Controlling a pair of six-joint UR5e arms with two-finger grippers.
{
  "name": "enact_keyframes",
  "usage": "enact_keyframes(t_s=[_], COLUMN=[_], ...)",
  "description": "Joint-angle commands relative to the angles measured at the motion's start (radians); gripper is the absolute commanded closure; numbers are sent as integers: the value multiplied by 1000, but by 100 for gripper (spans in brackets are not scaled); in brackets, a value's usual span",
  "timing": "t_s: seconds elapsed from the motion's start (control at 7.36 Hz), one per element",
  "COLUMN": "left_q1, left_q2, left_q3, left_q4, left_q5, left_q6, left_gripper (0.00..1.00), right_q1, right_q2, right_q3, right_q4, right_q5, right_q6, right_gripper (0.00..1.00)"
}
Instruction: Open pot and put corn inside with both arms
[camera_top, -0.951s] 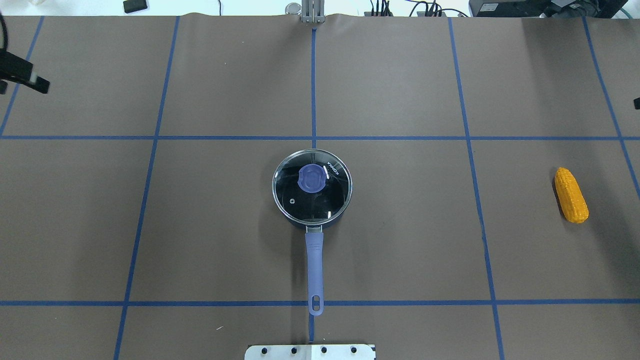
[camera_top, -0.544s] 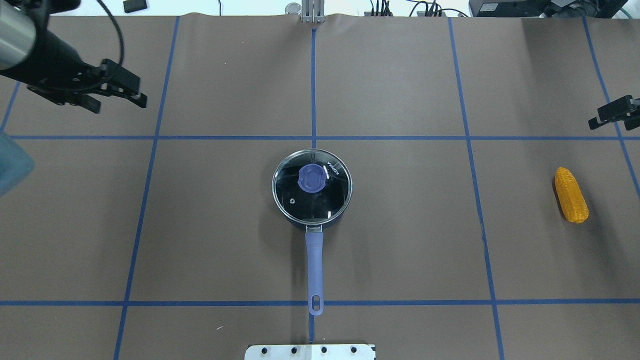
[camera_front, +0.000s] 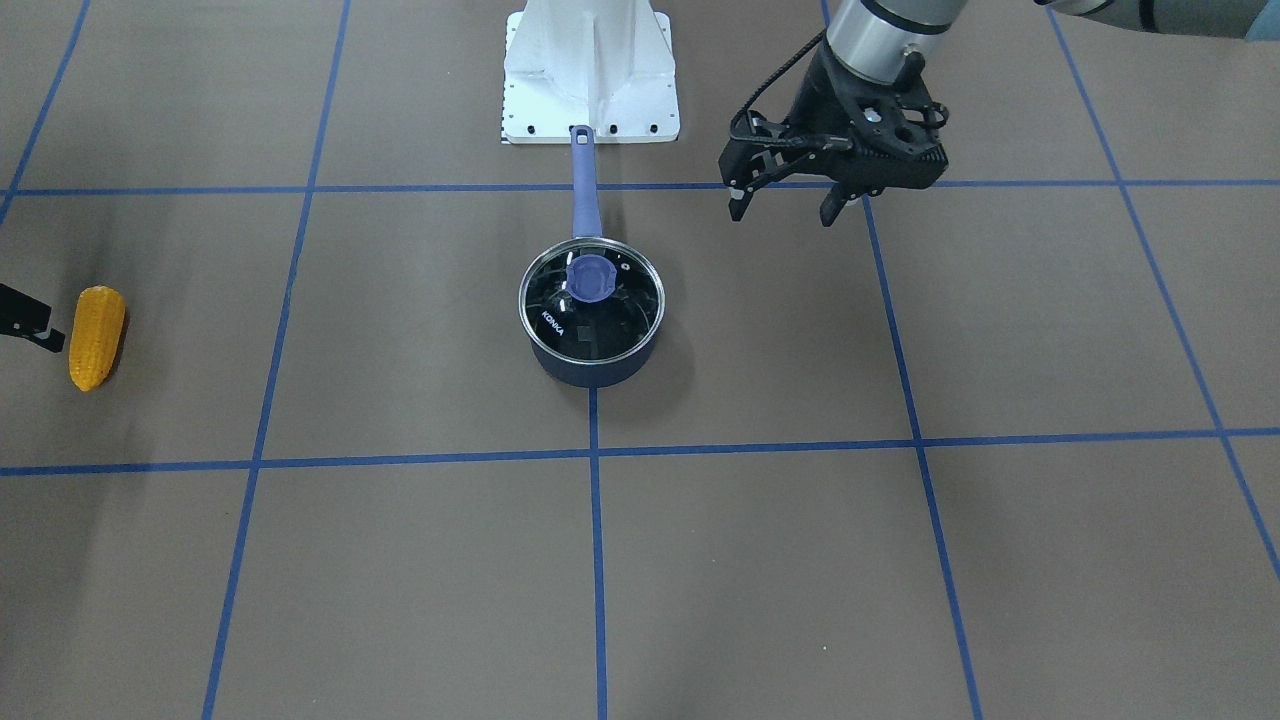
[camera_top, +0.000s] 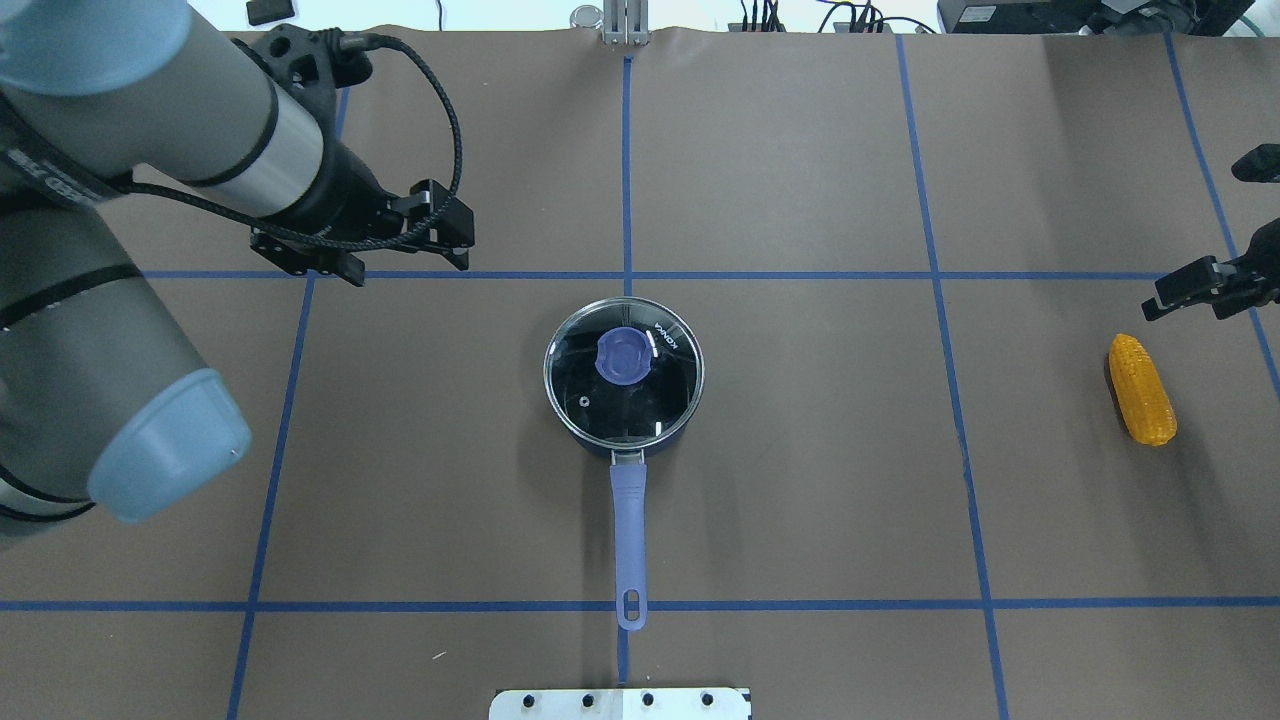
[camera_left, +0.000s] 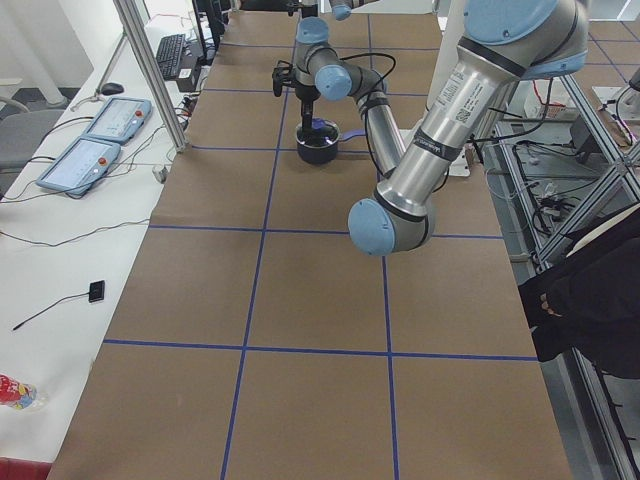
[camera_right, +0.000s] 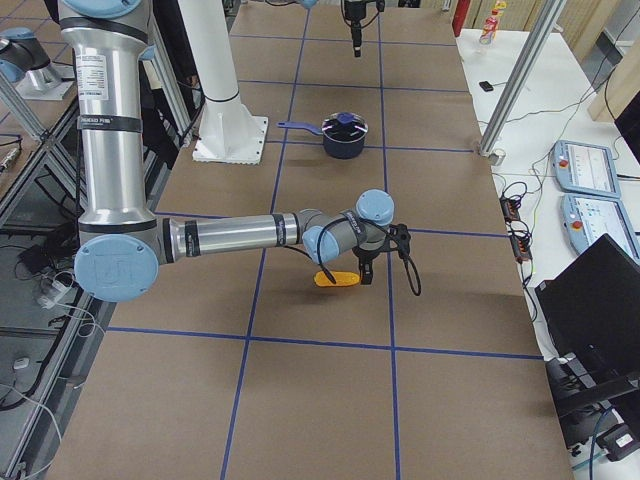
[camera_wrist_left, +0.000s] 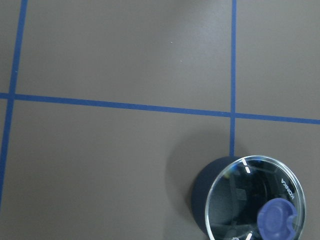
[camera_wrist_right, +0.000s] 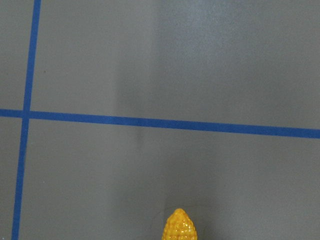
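Note:
The pot (camera_top: 623, 425) stands mid-table, its lavender handle (camera_top: 630, 530) pointing at the robot's base. The glass lid with the blue knob (camera_top: 623, 356) sits on it. It also shows in the front view (camera_front: 590, 360) and the left wrist view (camera_wrist_left: 200, 200). My left gripper (camera_top: 405, 268) is open and empty, hovering to the far left of the pot; it also shows in the front view (camera_front: 783, 210). The corn (camera_top: 1141, 389) lies flat at the right edge, and shows in the front view (camera_front: 96, 336) and the right wrist view (camera_wrist_right: 179, 227). My right gripper (camera_top: 1215, 275) is open, half out of frame, just beyond the corn.
Brown paper with blue tape lines (camera_top: 627, 275) covers the table. The robot's white base plate (camera_top: 620, 704) is at the near edge, just in front of the pot handle's end. Control pendants (camera_left: 95, 135) lie on a side bench off the table.
My left arm has swung in from the left edge toward the pot. My right gripper has come in from the right edge and moved closer to the corn. Pot, lid and corn have not moved.

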Motion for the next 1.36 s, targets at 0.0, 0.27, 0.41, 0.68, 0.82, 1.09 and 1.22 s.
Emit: enact_keyframes(t_s=[0.0,0.27,0.41,0.68,0.82,1.09,1.22], left_q1=[104,150,175,209,209,209,209], left_q2=[-80,-192,-196,-224,-238,-263,-271], left_q3=[38,157,165,218,254,294,340], left_q4=[6,6,4,0,-9,-14,-47], left_q5=[93,145,173,199,199,199,205], left_q6=[-94,-145,-147,-156,-157,-156,-156], left_gripper=[2,2,2,2,2,2,2], right_q1=[-61,-93,-110,-141,-153,-178,-181], right_q2=[-34,-38,-44,-66,-66,-66,-66], right_q3=[7,7,7,6,6,2,1], right_q4=[21,21,23,64,64,64,64], right_q5=[-42,-71,-76,-102,-109,-131,-138], right_q6=[4,10,10,27,33,46,47], right_gripper=[0,0,0,0,1,9,13])
